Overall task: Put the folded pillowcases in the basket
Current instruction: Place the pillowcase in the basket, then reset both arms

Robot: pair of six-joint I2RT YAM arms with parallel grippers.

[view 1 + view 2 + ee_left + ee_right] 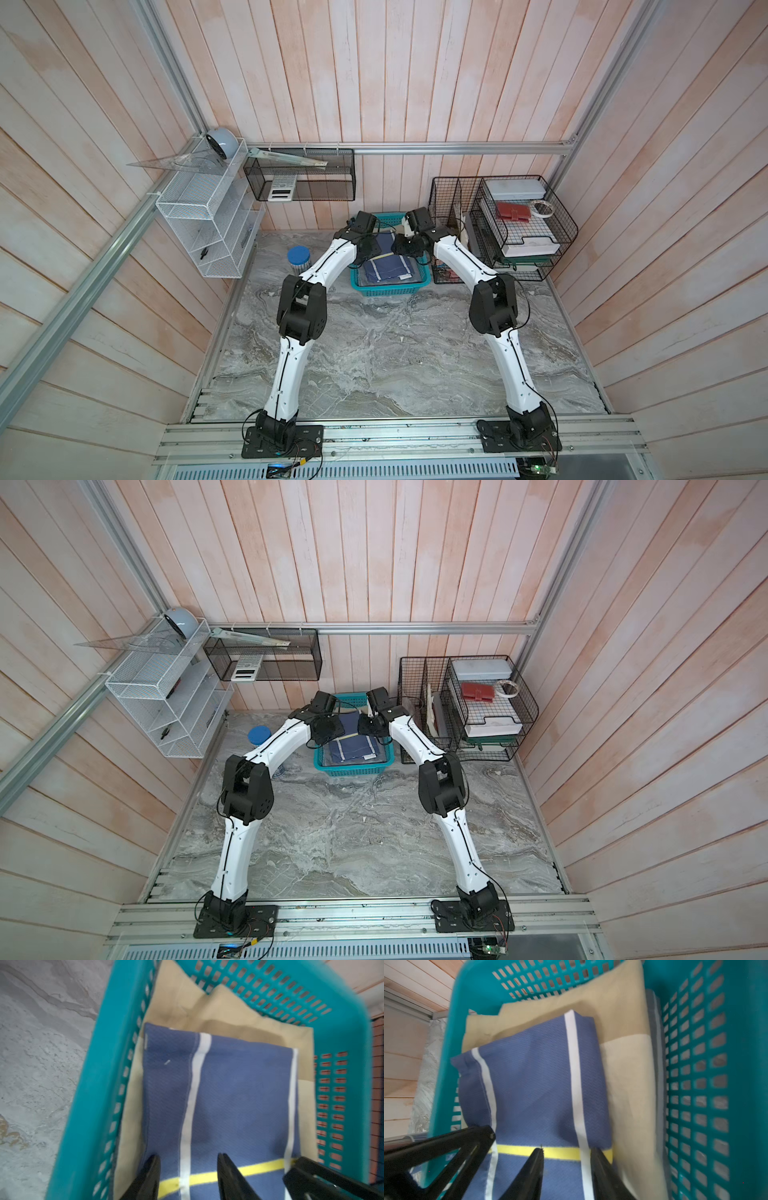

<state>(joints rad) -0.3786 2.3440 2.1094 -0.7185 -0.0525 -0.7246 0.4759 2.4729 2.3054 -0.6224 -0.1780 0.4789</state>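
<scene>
Plainly, left gripper (188, 1159) and right gripper (567, 1151) jaws stand parted, empty, over the woven blue pillowcase (239, 1095) in the teal lattice basket (87, 1084).

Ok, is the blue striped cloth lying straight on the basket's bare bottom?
No, the blue cloth lies on a beige cloth that lies on a grey one in the basket.

Your left arm (291, 374) and right arm (515, 365) wear white screw-dotted shells, bulky black joint housings, thin black cables, coloured wires beside the bolted black base plates (253, 445), and tapered black jaws.
</scene>
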